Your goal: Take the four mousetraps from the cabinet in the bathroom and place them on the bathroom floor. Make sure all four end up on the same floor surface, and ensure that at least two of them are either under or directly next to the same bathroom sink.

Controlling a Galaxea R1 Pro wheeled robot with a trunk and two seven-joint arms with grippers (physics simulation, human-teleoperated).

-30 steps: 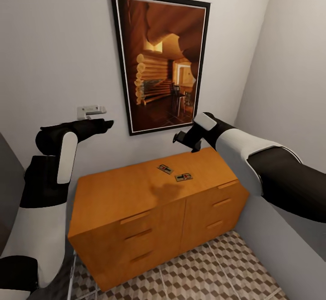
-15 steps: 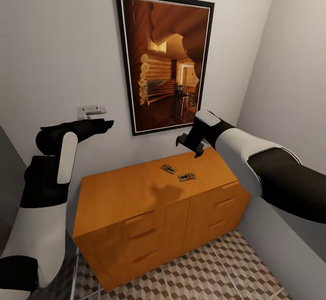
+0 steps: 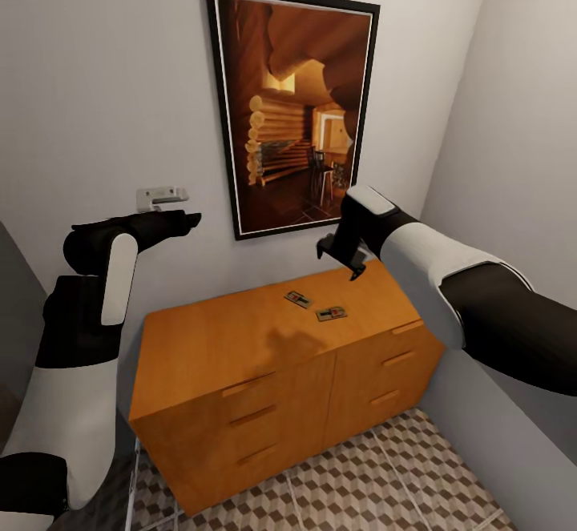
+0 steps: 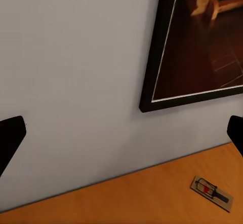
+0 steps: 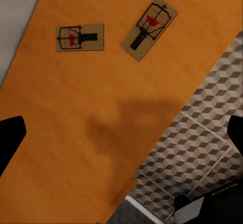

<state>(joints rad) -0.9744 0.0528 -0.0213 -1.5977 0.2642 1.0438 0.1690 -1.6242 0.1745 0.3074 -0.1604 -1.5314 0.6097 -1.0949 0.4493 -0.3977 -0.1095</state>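
Head view: two mousetraps [image 3: 295, 299] [image 3: 330, 313] lying flat, near each other, right of centre on the cabinet [image 3: 240, 339] top. Right gripper [image 3: 340, 259] hovering just above and right of them, jaws spread, empty. Left gripper [image 3: 186, 220] raised at left of frame near the wall, apparently open judging by its wrist view. Patterned floor [image 3: 385, 475] along the bottom edge. Framed picture [image 3: 292, 106] upper centre.

Open air between my right gripper [image 3: 340, 257] and the cabinet [image 3: 240, 339] top; the framed picture [image 3: 292, 106] and wall bound the rear.
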